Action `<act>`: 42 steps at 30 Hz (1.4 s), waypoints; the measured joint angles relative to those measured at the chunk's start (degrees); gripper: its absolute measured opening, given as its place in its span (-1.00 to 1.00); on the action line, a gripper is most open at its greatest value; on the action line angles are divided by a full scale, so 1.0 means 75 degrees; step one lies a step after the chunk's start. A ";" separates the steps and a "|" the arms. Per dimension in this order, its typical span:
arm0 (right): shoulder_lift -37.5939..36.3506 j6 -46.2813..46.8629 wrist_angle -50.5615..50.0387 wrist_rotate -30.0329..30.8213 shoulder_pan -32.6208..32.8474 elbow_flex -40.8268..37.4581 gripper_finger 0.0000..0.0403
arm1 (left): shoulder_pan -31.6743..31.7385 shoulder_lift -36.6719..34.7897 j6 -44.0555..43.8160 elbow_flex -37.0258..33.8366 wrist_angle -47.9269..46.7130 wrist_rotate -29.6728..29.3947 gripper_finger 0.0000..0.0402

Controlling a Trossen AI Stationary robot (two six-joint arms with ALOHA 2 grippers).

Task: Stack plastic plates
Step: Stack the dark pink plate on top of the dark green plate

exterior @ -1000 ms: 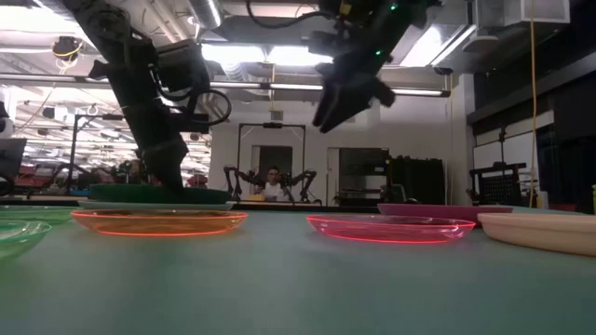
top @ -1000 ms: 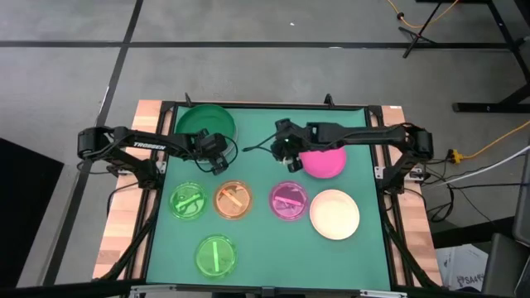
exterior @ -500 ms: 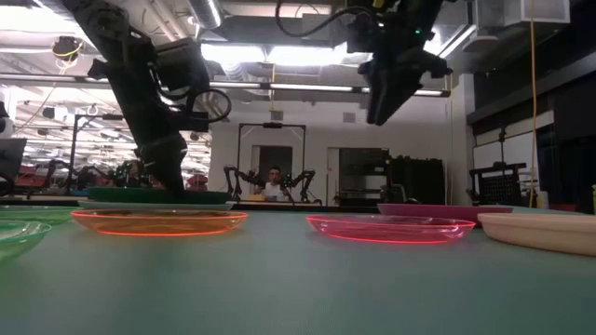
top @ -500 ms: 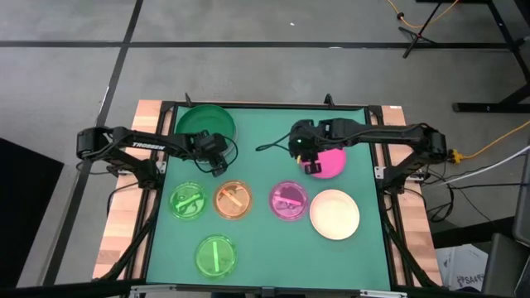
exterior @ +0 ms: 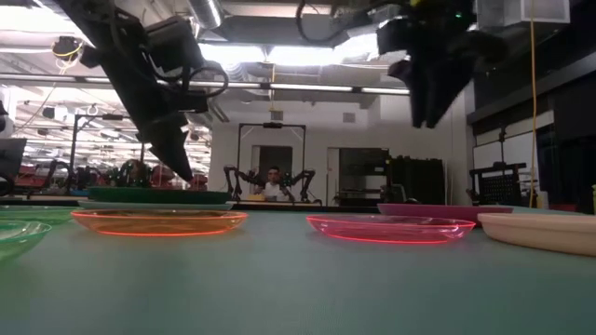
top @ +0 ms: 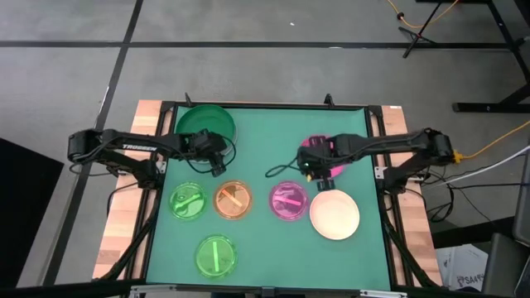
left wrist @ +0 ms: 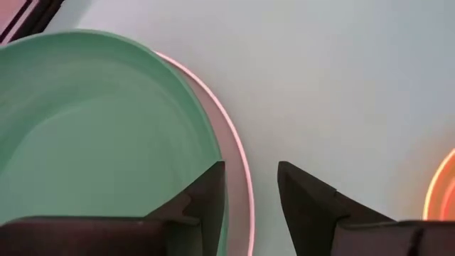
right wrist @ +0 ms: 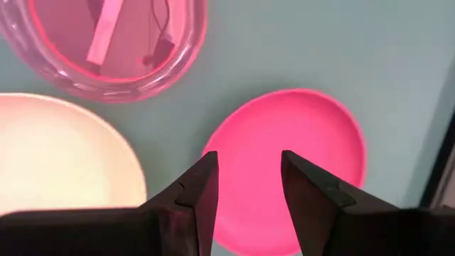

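Note:
The dark green plate [top: 205,122] sits at the table's far left; in the left wrist view a pale rim [left wrist: 238,153] of another plate shows under the dark green plate [left wrist: 92,135]. My left gripper [top: 217,162] hangs open just above its near right edge, touching nothing. My right gripper [top: 320,170] is open above the magenta plate [right wrist: 298,163], at the edge nearest the cream plate [top: 334,214]. Two small green plates [top: 188,201] [top: 215,255], an orange one [top: 233,199] and a pink one [top: 289,200] lie flat on the mat.
The green mat [top: 265,248] has free room at its near right and between the far plates. The table frame's bars [top: 389,207] run along both sides. In the low view a person [exterior: 273,184] sits far off in the room behind.
My left gripper has risen from the dark green plate's rim and now hangs clear above it; the plate has stayed put. My right gripper has gone from the table's far middle toward the right and near edges, and now stands over the magenta plate.

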 joint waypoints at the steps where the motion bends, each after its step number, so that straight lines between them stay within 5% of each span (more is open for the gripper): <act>1: -0.0129 0.0150 0.0002 -0.0001 0.0050 -0.0210 -0.29 | -0.0030 -0.0005 0.0000 0.0000 0.0017 0.0003 -0.38; 11: -0.1651 0.0816 0.1145 -0.0011 0.0100 -0.2615 -0.29 | -0.0280 -0.0003 0.0000 0.0000 0.0164 0.0011 -0.38; 20: -0.1774 0.0819 0.1907 -0.0016 0.0100 -0.3919 -0.29 | -0.0366 -0.0003 0.0000 0.0000 0.0175 0.0011 -0.38; 42: -0.1767 0.0781 0.3588 0.0387 0.0100 -0.5004 -0.29 | -0.0366 0.0000 0.0001 0.0000 0.0326 0.0011 -0.38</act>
